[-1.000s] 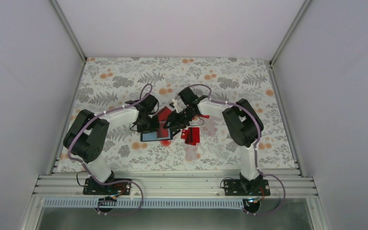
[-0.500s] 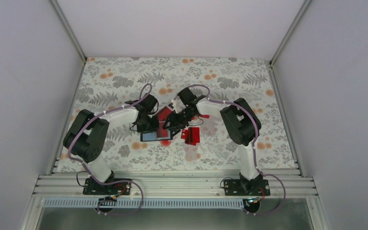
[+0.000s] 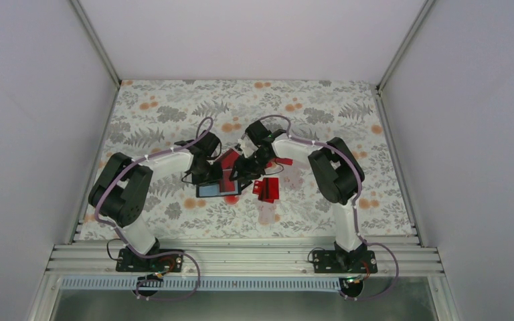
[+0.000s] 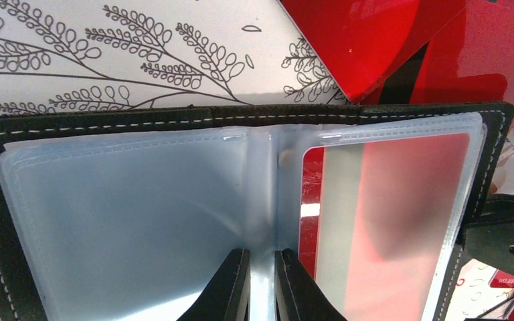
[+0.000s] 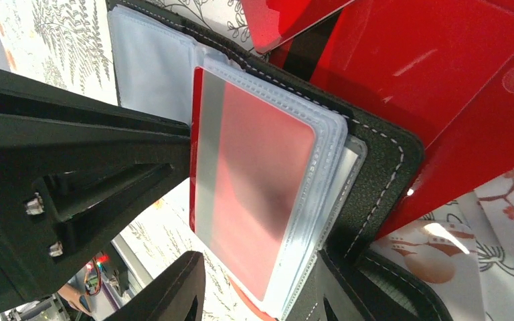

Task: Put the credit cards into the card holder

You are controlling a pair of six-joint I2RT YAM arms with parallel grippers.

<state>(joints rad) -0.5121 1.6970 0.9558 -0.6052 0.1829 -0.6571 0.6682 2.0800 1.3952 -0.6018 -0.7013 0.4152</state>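
Finds the card holder [image 3: 217, 189] spread open on the floral worktop [image 3: 160, 107], at the centre of the overhead frame. Pinches its clear middle fold with the left hand [image 4: 261, 267], fingers nearly together at the bottom edge of the left wrist frame. Straddles the lower end of the right sleeve with the right hand [image 5: 260, 287], about half open, a gap showing beside one finger; grips nothing that can be made out. Shows one of the credit cards [image 5: 254, 194] inside that sleeve, other cards [image 5: 442, 73] loose at upper right, partly under the holder's cover, and more cards [image 3: 266, 189] just right of the holder.
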